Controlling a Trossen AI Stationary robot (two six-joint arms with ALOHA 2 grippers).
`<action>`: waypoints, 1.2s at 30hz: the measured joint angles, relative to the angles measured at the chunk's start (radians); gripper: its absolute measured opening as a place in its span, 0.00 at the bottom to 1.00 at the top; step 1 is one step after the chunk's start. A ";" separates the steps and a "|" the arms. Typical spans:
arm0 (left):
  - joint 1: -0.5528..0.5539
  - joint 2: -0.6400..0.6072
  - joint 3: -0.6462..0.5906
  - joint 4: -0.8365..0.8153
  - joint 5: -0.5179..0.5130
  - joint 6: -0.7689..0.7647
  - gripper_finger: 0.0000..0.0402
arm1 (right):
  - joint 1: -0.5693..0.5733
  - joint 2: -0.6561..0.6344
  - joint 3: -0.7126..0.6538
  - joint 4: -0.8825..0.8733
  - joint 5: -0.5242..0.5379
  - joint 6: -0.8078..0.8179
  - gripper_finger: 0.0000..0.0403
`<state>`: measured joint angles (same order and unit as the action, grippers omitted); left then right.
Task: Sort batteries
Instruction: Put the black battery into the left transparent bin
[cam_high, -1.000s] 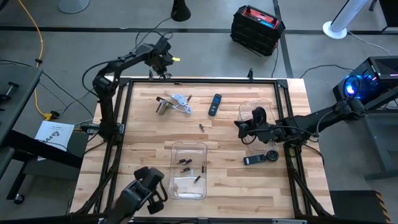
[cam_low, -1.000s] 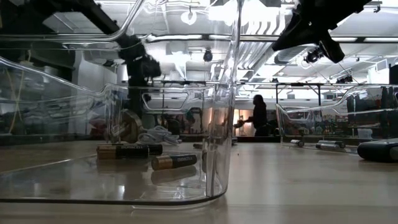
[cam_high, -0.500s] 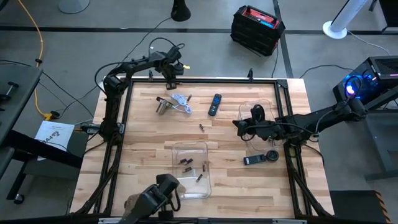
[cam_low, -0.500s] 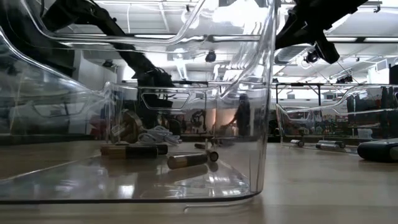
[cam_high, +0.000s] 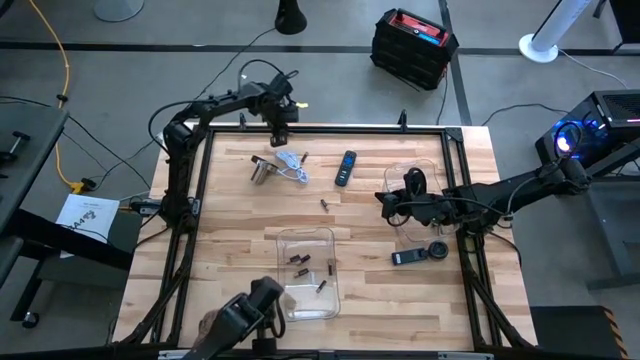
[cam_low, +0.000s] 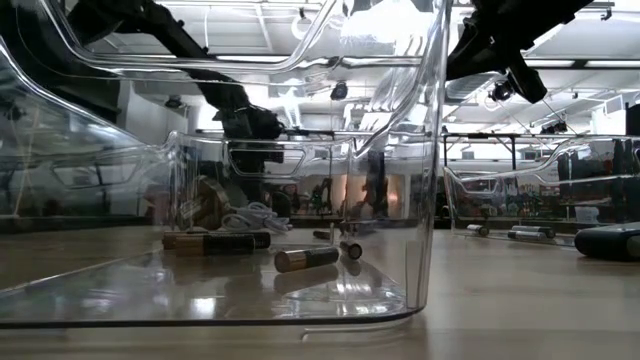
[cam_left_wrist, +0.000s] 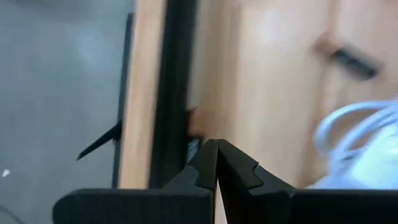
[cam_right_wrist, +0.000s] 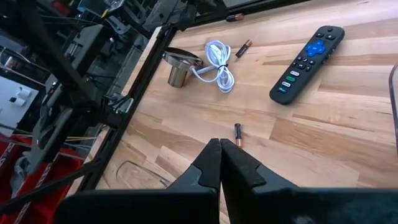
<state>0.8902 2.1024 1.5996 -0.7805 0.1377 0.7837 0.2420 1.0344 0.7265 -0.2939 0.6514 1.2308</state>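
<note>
Since the earlier frame the left gripper has swung over the desk's 12 o'clock edge, fingers pressed together, empty. The right gripper hovers at 3 o'clock, fingers likewise closed. Small dark, copper-tipped batteries lie in the clear plastic bin at 6 o'clock; the black blue-buttoned remote lies nearby.
</note>
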 joint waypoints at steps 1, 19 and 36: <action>0.006 0.008 0.000 0.003 -0.004 0.008 0.00 | 0.000 0.000 0.000 0.000 0.000 0.000 0.00; 0.005 0.066 0.005 0.032 -0.033 -0.024 0.00 | 0.000 0.000 0.000 0.007 0.000 0.026 0.00; -0.024 -0.073 0.001 0.074 0.038 -0.023 0.00 | 0.000 0.000 0.000 -0.001 0.000 0.002 0.00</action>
<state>0.8665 2.0291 1.6009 -0.7065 0.1762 0.7605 0.2424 1.0344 0.7265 -0.2951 0.6510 1.2331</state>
